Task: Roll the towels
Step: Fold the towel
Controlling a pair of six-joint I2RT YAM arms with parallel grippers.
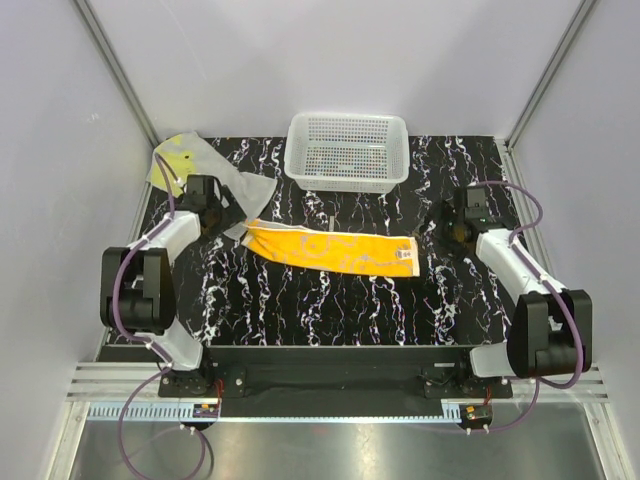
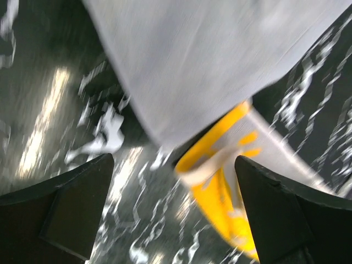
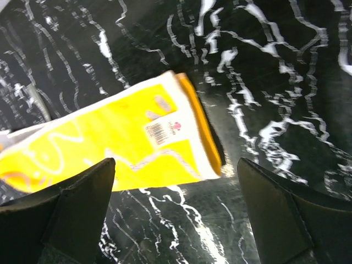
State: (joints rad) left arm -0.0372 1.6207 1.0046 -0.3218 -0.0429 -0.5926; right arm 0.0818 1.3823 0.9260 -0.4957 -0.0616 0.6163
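Note:
The orange towel (image 1: 330,249) with white marks lies folded in a long flat strip across the middle of the black marbled table. Its right end with a white label shows in the right wrist view (image 3: 126,143), its left end in the left wrist view (image 2: 220,187). The light grey towel (image 1: 215,170) with yellow-green blotches lies spread at the back left, also in the left wrist view (image 2: 209,60). My left gripper (image 1: 222,222) is open and empty, above the spot where both towels meet. My right gripper (image 1: 452,232) is open and empty, just right of the orange towel's end.
A white perforated basket (image 1: 347,150) stands at the back centre, behind the orange towel. Grey walls and metal frame posts enclose the table on three sides. The arm bases sit at the near edge.

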